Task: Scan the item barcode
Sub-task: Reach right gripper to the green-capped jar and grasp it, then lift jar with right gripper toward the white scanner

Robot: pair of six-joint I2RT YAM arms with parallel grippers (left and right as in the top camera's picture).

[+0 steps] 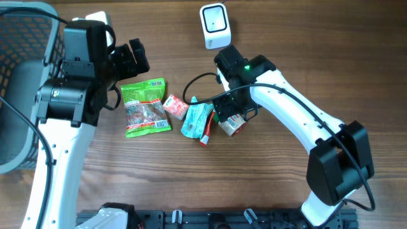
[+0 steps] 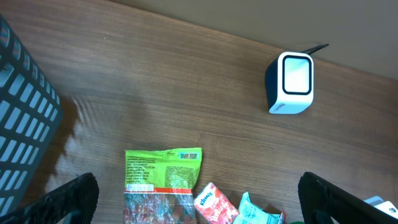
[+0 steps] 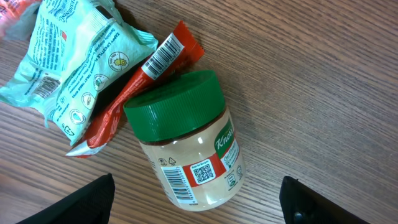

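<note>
The wooden worktop (image 1: 254,184) carries everything. The grey mesh basket (image 1: 19,76) stands at its left edge, beside my left arm. My left hand (image 1: 135,60) hangs released, fingers spread wide with nothing between them, above the green snack packet (image 1: 145,107), which lies flat. The white scanner (image 1: 215,25) stands at the far edge, well apart from the pile. A teal tissue pack (image 1: 196,119) lies mid-worktop. Just beside it, the green-lidded jar (image 3: 186,149) lies on its side, its barcode facing up, between the spread fingers of my released right hand (image 1: 227,114), which do not grip it. A red sachet (image 3: 134,87) is wedged between the jar's lid and the tissue pack. A small pink packet (image 1: 175,106) lies between the green packet and the tissue pack.
</note>
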